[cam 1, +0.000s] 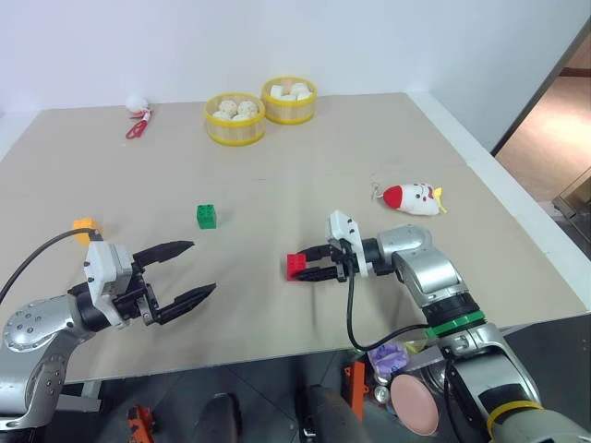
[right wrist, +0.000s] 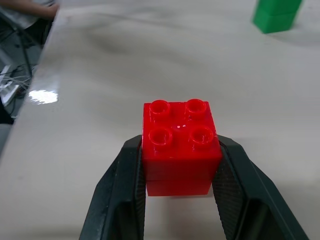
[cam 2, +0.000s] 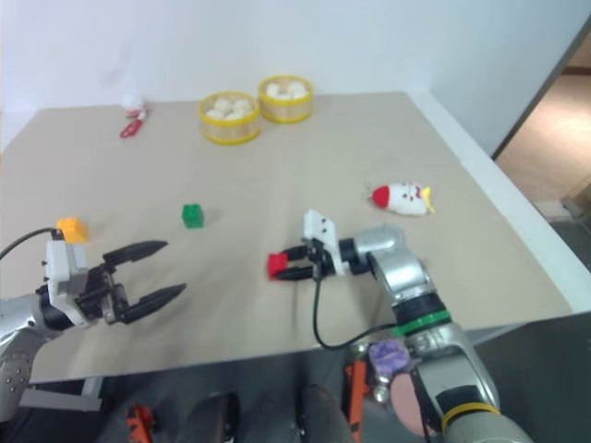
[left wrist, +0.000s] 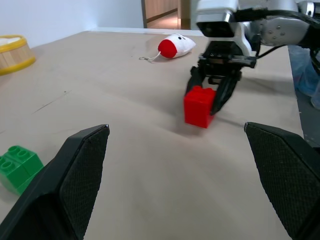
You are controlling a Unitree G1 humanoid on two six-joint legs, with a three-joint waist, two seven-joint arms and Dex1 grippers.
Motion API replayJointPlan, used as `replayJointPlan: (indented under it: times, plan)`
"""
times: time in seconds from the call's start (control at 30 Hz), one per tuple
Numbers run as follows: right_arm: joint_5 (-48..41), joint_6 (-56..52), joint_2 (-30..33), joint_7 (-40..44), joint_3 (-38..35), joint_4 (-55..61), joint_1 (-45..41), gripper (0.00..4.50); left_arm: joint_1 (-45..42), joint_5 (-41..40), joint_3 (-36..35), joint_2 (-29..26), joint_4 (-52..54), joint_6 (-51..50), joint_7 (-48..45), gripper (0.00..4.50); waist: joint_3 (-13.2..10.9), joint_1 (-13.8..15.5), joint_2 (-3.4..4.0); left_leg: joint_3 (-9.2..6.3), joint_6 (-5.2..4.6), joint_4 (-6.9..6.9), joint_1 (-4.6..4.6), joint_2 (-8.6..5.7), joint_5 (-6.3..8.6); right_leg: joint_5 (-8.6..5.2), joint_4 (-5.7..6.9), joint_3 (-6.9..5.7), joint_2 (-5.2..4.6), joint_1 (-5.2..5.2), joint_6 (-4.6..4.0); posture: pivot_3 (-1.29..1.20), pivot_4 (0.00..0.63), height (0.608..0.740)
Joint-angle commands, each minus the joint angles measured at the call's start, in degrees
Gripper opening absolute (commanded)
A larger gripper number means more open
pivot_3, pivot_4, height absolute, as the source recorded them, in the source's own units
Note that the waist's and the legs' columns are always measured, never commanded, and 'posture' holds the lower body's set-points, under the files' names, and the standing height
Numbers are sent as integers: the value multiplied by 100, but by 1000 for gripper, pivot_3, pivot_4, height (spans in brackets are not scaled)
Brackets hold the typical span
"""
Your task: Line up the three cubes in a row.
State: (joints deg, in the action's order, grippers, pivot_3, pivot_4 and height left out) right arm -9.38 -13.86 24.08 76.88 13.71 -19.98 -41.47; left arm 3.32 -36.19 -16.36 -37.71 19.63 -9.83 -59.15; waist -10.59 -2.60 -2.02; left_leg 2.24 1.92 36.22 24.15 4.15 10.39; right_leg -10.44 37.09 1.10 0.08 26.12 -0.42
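Spreading wide across both head views, the tan bench (cam 1: 305, 175) carries three bricks that sit well apart, nowhere near a row yet. On the right arm, the right tool (cam 1: 319, 265) points leftward with its fingers clamped on the sides of the red brick (cam 1: 296, 266), low at the bench surface near the front edge. The left tool (cam 1: 189, 270) hangs with its fingers spread wide and nothing between them, aimed toward that red brick. The green brick (cam 1: 207, 216) lies further back, between the two arms; the orange brick (cam 1: 86, 225) sits just behind the left wrist, so the left arm is plainly the nearer one for it. My read: the row turns on carrying red leftward and back toward green. The right wrist view shows the four studs up and both fingers pressed flush on opposite faces. The left wrist view catches the red brick's underside touching the bench.
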Motion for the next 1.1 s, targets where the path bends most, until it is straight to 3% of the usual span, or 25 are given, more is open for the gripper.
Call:
replayJointPlan:
  times: [0.03,0.8,0.87,1.07,1.1]
  plan:
    - [-100,173,10,93,-64,-106,-115,1275,-46,-16,-13,5,100,65,23,4500,0,2,0,-1,2,-2,0,0,2,-1,0,0,1,0,-1,0,150,740]
    - [202,1071,-133,347,86,-991,-266,1275,64,-48,-47,48,192,52,93,4500,0,0,0,-3,4,0,2,1,3,0,0,3,7,2,1,0,150,740]
    - [227,1131,-174,296,73,-1061,-284,2282,55,-43,-39,49,192,55,98,4500,1,-2,-1,-3,3,0,-1,1,3,0,1,4,7,2,1,0,150,740]
    - [283,1157,-168,352,70,-1147,-342,4343,36,-41,-17,50,190,61,133,4500,0,0,0,-2,3,0,-1,2,3,1,3,5,8,1,1,0,150,740]
    - [269,1115,-129,443,86,-1109,-335,4462,30,-41,-12,53,190,61,140,4500,0,0,0,-1,3,0,-1,1,3,1,3,5,7,1,1,0,150,740]
